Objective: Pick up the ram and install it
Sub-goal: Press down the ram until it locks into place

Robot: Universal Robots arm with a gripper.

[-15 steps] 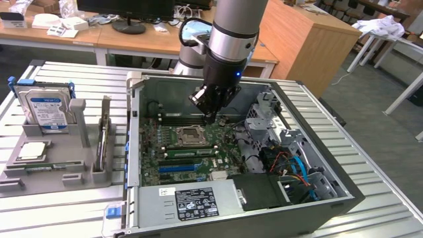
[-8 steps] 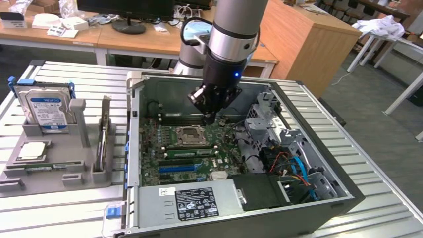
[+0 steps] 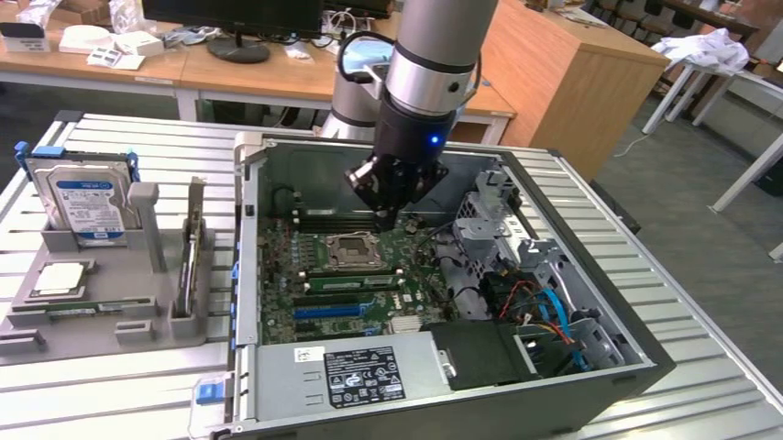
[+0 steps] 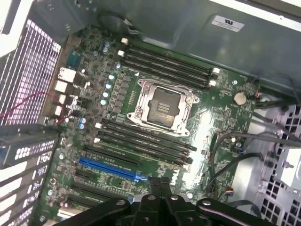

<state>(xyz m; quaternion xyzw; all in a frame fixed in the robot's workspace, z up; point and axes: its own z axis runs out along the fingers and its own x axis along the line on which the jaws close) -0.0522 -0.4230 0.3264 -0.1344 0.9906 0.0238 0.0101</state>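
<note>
Exterior view, gripper: the gripper (image 3: 389,218) hangs inside the open computer case (image 3: 636,367), jaws shut, tip just above the black memory slots (image 3: 336,220) beyond the CPU socket (image 3: 355,247); nothing green is seen between the jaws.
Exterior view, ram: a thin green stick, judged to be the ram (image 3: 83,310), stands on its long edge in the grey holder (image 3: 73,335) on the bench (image 3: 110,394), at the exterior view's left, well apart from the gripper.
Exterior view, handling: the ram is probably light, stiff and fragile; it is best taken by its long bare edges, mid-length, away from the chips and contacts.
Exterior view, writing: the hard drive (image 3: 86,197) standing in the holder has a blue and white label, and the power supply (image 3: 355,371) a black one; neither can be read.
Wrist view, gripper: the closed gripper (image 4: 160,186) shows as dark metal over the motherboard (image 4: 221,94).
Wrist view, slots: the bank of memory slots (image 4: 167,59) beyond the CPU socket (image 4: 162,106) looks empty, the nearer bank holds a memory stick; the blue expansion slot (image 4: 110,167) lies near the gripper.
Wrist view, writing: a white sticker (image 4: 228,22) on the case wall carries a certification-style mark, too small to read.
</note>
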